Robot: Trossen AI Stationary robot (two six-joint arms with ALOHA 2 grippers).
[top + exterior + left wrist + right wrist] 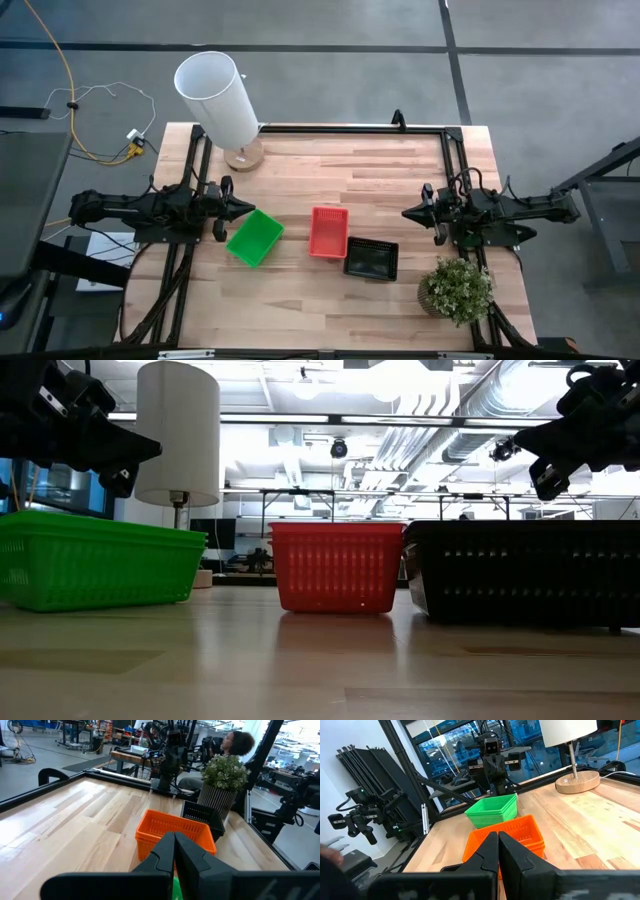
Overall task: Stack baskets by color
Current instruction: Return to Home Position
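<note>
Three baskets rest on their bottoms on the wooden table: a green basket [254, 238] at the left, a red basket [329, 232] in the middle and a black basket [371, 259] beside it, toward the near right. They stand in the same left-to-right row in the low view: green basket [95, 560], red basket [337, 565], black basket [525, 572]. My left gripper [251, 208] is shut and hangs level in the air just off the green basket's far left. My right gripper [405, 213] is shut too, level, right of the red basket and beyond the black one. Neither touches anything.
A lamp with a tall white shade [215, 95] stands on a round wooden base [243, 155] at the far left. A potted plant [456, 290] stands at the near right corner. A black frame [350, 128] runs along the far edge. A person [235, 742] sits beyond the table.
</note>
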